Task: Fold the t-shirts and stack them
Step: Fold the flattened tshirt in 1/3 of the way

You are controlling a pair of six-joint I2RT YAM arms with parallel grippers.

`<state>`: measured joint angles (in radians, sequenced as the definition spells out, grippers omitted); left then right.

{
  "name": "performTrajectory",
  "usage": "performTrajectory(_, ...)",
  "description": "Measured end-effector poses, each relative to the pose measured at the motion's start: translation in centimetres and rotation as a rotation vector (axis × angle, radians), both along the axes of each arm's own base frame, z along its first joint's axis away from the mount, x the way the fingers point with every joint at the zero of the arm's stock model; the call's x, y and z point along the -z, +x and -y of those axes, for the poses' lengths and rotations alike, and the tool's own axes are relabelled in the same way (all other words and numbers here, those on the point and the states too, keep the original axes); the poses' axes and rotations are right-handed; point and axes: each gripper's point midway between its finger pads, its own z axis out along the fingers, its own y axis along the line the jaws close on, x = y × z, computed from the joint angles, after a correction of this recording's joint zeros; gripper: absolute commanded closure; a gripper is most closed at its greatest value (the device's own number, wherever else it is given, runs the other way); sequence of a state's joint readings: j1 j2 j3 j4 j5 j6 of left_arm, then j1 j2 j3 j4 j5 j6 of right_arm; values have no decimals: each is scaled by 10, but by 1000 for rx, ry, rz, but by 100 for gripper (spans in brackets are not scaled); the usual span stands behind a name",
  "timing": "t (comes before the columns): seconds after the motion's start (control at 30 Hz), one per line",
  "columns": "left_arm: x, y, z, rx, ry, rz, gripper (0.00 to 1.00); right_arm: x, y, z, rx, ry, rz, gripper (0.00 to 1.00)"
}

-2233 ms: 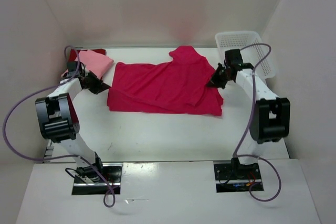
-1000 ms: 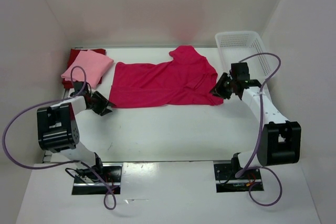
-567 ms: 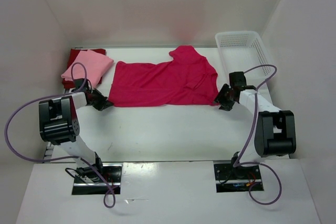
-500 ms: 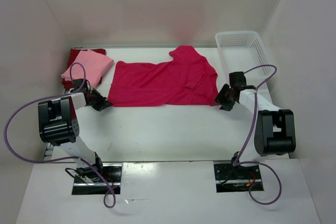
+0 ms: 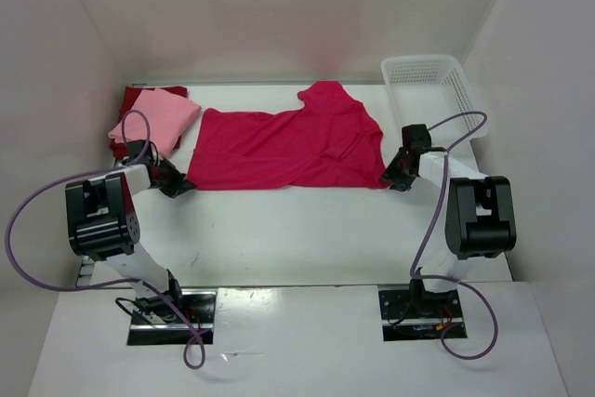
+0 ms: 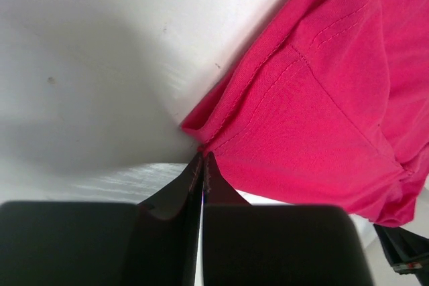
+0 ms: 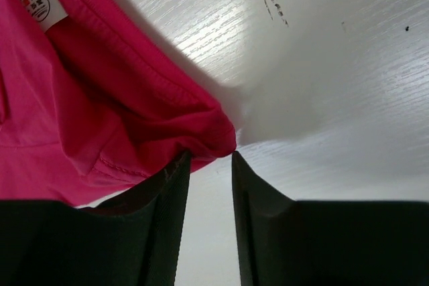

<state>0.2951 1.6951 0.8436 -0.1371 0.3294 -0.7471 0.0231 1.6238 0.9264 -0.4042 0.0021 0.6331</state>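
Observation:
The crimson-magenta t-shirt lies spread across the middle of the table, with one sleeve pointing toward the back. My left gripper is at its near left corner. In the left wrist view that gripper is shut, with the tip of the shirt's hem corner pinched at its very tips. My right gripper is at the near right corner. In the right wrist view it is open, its fingers on either side of a bunched fold of the shirt. A folded light pink t-shirt lies on a dark red one at the back left.
A white lattice basket stands at the back right, just behind the right arm. White walls close in the table on the left, the back and the right. A white label shows inside the shirt near the right gripper.
Both arms came down to the shirt's near corners. The left gripper shut on the left corner. The right gripper opened wider, then narrowed a little. The shirt's near edge shifted slightly left.

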Motion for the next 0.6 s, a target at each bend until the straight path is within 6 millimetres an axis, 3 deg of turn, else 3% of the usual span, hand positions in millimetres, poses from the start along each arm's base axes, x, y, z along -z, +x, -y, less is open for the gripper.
performTrajectory(0.13,0,-4,-5,-4,27,-12,100,5,4,-1,22,-1,1,89)
performTrajectory(0.23,0,-6,-8,-15,36,-19,100,6,8,0,38,0,13,100)
performTrajectory(0.37,-9,-16,-11,-21,66,-24,100,5,10,0,54,2,21,100)
performTrajectory(0.47,-30,-20,-14,-22,100,16,100,0,7,-1,64,8,29,100)
performTrajectory(0.6,-42,-30,-21,-48,114,37,100,-18,-11,-6,64,40,49,100)
